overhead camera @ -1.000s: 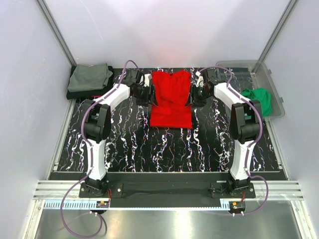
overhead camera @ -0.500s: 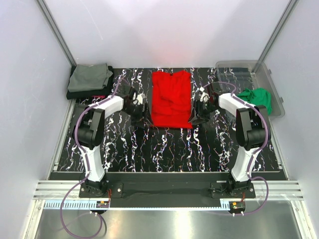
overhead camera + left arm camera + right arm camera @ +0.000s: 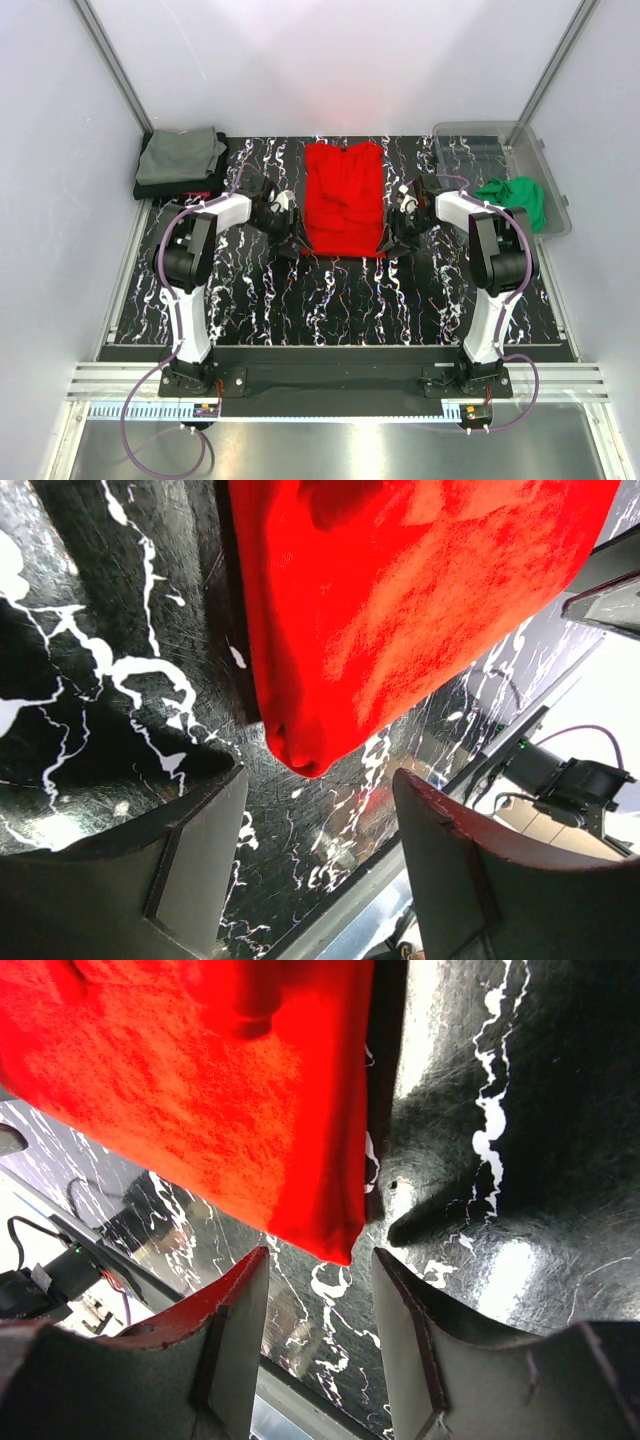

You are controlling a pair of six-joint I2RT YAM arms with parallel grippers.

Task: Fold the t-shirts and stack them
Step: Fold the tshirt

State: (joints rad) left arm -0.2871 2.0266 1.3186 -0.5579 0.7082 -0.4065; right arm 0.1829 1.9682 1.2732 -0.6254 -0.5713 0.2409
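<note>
The red t-shirt (image 3: 343, 200) lies folded into a narrow strip at the middle back of the table. My left gripper (image 3: 291, 240) stands open at its near left corner. In the left wrist view that corner of the red t-shirt (image 3: 400, 600) hangs just ahead of the left gripper (image 3: 320, 805), untouched. My right gripper (image 3: 391, 239) stands open at the near right corner. The right wrist view shows the red t-shirt (image 3: 200, 1090) with its corner at the mouth of the right gripper (image 3: 320, 1280), between the tips but not pinched. The grey-olive t-shirt (image 3: 180, 154) rests on the dark t-shirt (image 3: 160, 189) at the back left.
A clear plastic bin (image 3: 470, 129) stands at the back right with the green t-shirt (image 3: 520, 199) lying inside it. The black marbled table (image 3: 330, 300) stretches toward me. Grey walls close in on both sides.
Both grippers have slid toward me along the red shirt's sides, from its middle to its near corners. The shirt itself has not moved.
</note>
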